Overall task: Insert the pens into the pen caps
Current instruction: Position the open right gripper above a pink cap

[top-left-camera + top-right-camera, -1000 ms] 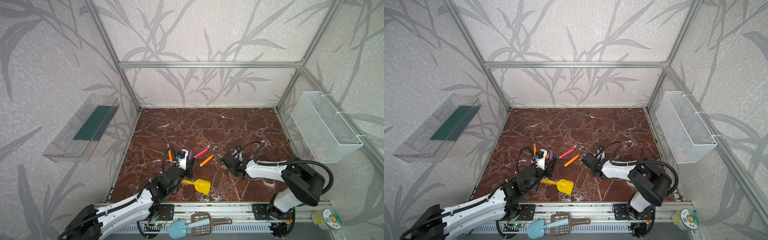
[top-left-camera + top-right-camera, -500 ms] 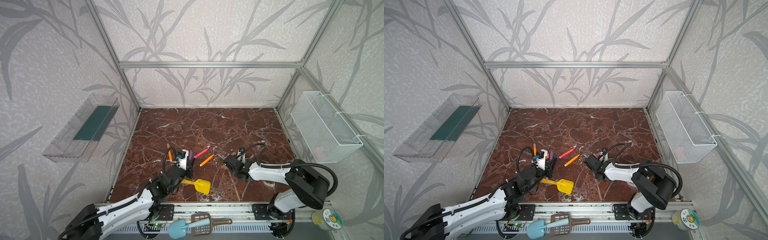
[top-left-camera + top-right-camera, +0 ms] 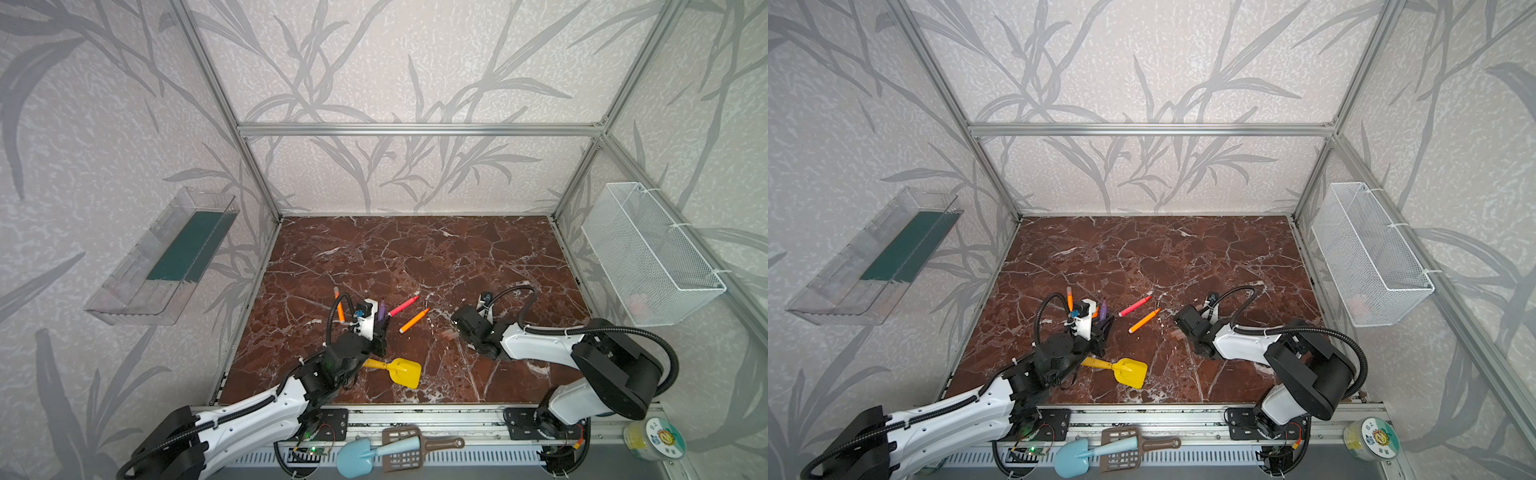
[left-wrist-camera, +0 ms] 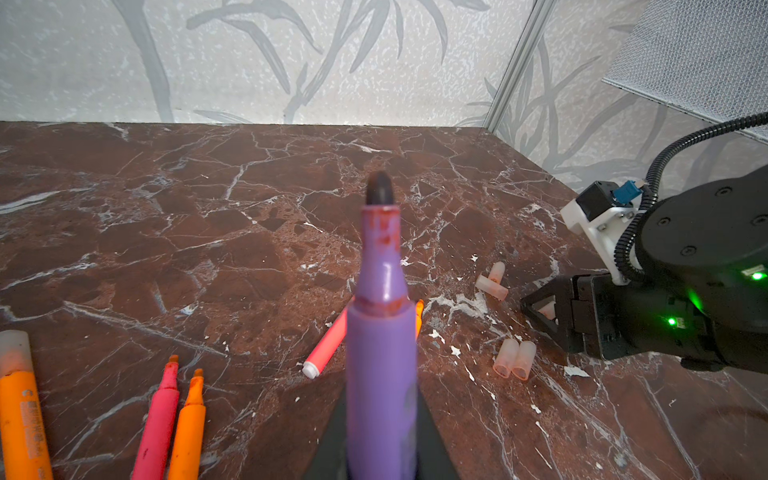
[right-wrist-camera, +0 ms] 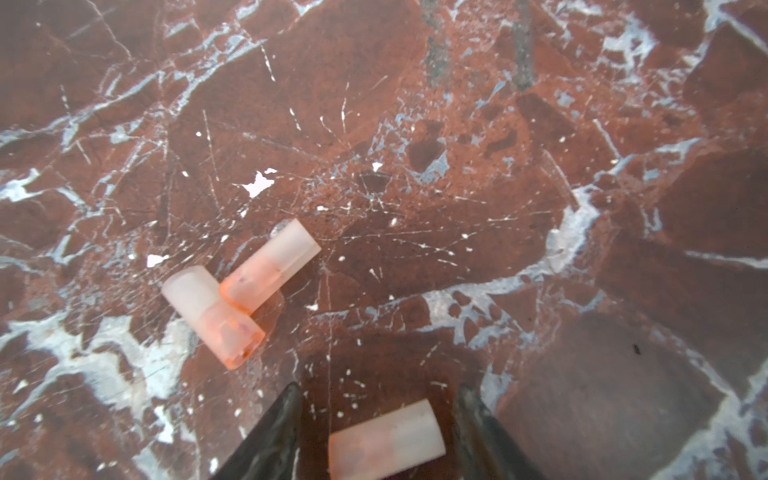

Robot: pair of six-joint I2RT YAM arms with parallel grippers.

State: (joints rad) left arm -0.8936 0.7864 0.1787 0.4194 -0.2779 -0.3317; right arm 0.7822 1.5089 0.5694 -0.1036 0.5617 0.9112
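Holding the purple pen point(image 4: 381, 353) clamped tip-out in the left gripper point(image 3: 380, 330). Straddling a pen cap point(image 5: 386, 436) flat on the marble floor point(image 5: 415, 166) with the right gripper point(image 5: 378, 399), jaws parted and clear of it. Risking a roll-away if closed off-centre on the round tube.

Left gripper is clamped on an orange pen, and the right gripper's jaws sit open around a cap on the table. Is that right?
Not quite: the pen in the left gripper is purple, not orange, as the left wrist view shows. The jaws of the right gripper do sit open around a cap on the table.
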